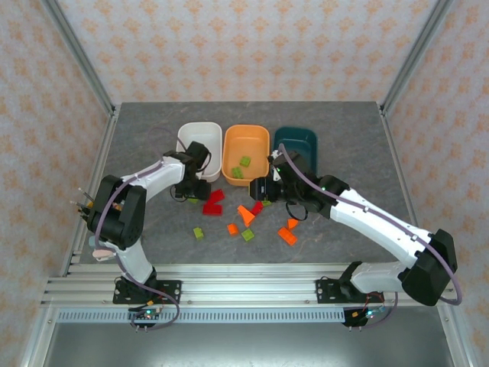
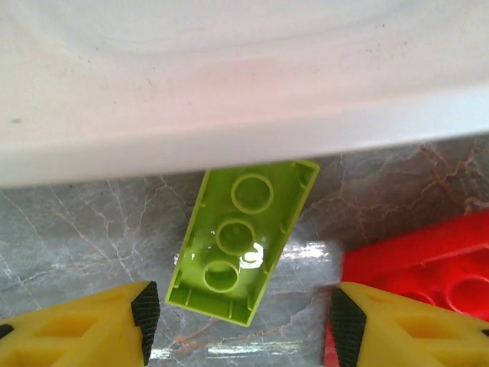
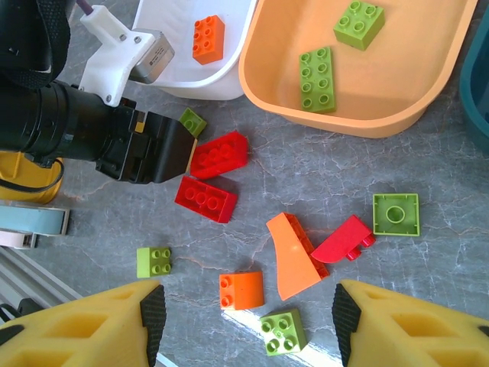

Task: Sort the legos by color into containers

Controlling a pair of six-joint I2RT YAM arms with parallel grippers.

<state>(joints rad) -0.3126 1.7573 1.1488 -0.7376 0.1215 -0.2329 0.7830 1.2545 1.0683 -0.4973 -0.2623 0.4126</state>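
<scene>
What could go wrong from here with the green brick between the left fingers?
1. The green brick lies upside down and askew, one end at the white tub; the open left gripper may grip it crookedly or drop it.
2. A red brick sits close beside the gripper and could get caught too.
3. The orange tub holds the green bricks; the nearer white tub would be the wrong one.

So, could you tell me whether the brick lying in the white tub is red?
No, the brick lying in the white tub is orange, as the right wrist view shows.
</scene>
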